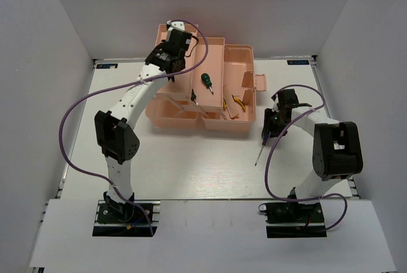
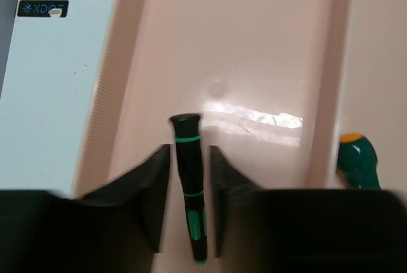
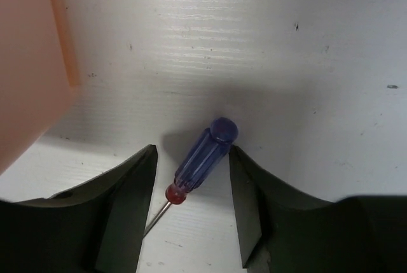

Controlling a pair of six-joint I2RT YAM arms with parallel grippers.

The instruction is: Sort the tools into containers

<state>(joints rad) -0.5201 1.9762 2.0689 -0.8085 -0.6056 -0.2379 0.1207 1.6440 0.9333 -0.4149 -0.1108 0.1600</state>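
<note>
The toolbox [image 1: 219,126] stands open in the middle of the table [image 1: 191,171], and most of the tools we can see are already in it. A pair of pliers [image 1: 236,102] lies in a right-hand compartment and a stubby green screwdriver [image 1: 207,82] in the middle tray.

The left gripper [image 2: 190,152] hangs over a long, bare tray [image 2: 222,50] at the back left of the box. The long thin screwdriver [image 2: 189,184] stands between its fingers, handle end pointing away from the camera. The fingers sit very close to the handle, but we cannot tell whether they are pinching it or have a sliver of slack.

The right gripper [image 3: 192,152] is down at the table just right of the box. Its jaws are spread wide on either side of the blue screwdriver [image 3: 202,158], which lies slanted across the gap and touches neither finger.

We see two risks:

- **Left:** if the thin screwdriver is let go from this height, it may bounce or land leaning on the tray wall instead of lying flat.
- **Right:** because the round handle sits crooked, one finger would probably meet it first. That could roll it aside or leave a weak grip near the handle's end. Once lifted, its long shaft could also catch the box wall on the way over.
</note>
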